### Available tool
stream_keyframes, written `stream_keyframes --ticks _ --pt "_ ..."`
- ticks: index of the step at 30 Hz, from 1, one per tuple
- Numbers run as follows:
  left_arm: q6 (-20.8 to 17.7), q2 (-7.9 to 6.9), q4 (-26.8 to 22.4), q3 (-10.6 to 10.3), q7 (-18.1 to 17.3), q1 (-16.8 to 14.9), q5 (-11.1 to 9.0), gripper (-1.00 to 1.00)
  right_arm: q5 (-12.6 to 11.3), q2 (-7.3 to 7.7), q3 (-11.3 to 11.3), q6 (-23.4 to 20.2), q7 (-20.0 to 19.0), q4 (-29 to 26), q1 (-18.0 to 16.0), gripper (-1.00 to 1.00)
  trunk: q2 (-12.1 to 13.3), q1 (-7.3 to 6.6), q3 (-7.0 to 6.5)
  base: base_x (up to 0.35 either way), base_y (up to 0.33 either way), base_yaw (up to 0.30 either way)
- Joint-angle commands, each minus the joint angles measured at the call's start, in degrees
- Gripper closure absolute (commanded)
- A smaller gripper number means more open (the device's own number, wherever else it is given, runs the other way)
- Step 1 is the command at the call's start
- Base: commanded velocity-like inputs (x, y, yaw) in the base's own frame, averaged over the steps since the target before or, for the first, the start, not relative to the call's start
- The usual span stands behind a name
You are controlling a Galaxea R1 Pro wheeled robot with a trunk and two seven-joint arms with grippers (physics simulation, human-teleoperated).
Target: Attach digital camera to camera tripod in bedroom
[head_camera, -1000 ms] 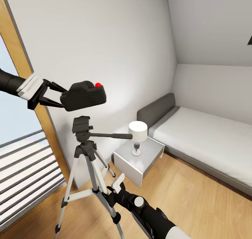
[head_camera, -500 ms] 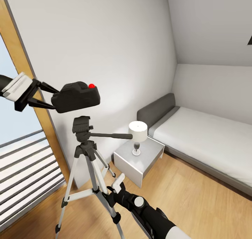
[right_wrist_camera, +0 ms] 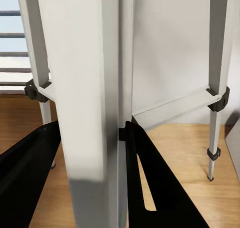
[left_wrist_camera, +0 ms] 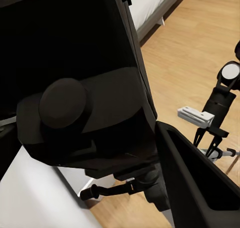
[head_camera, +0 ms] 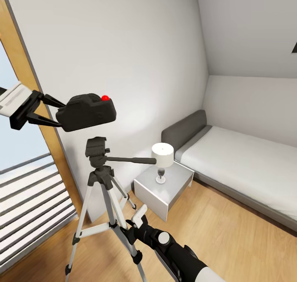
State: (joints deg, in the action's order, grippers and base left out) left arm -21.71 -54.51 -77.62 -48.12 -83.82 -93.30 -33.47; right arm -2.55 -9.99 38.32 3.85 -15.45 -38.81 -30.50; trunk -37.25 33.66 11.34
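Left end effector [head_camera: 51, 112] grips the digital camera [head_camera: 85, 112] above the camera tripod [head_camera: 99, 178]; right end effector [head_camera: 131, 228] clamps a tripod leg. Lowering should centre it squarely over the head.

Digital camera [head_camera: 86, 112] looked matt black plastic, its top button glossy red. Camera tripod [head_camera: 99, 191] legs showed smooth brushed silver metal, with matt black plastic joints. Floor [head_camera: 231, 232] was light wood, satin-finished. Mattress [head_camera: 243, 158] looked like white cloth.
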Motion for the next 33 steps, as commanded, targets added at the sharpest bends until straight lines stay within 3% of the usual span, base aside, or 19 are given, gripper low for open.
stream_keyframes --ticks 1,33 --pt "-0.46 -0.11 -0.01 -0.32 -0.03 -0.21 -0.37 1.00 -0.33 -0.01 0.09 0.19 -0.11 0.05 -0.09 1.00 -0.09 0.02 0.10 0.000 0.000 0.000" --pt "-9.39 -0.23 -3.35 -1.04 -0.09 -0.30 0.15 1.00 -0.34 -0.01 0.09 0.19 -0.02 0.05 -0.12 1.00 -0.09 0.02 0.10 0.000 0.000 0.000"
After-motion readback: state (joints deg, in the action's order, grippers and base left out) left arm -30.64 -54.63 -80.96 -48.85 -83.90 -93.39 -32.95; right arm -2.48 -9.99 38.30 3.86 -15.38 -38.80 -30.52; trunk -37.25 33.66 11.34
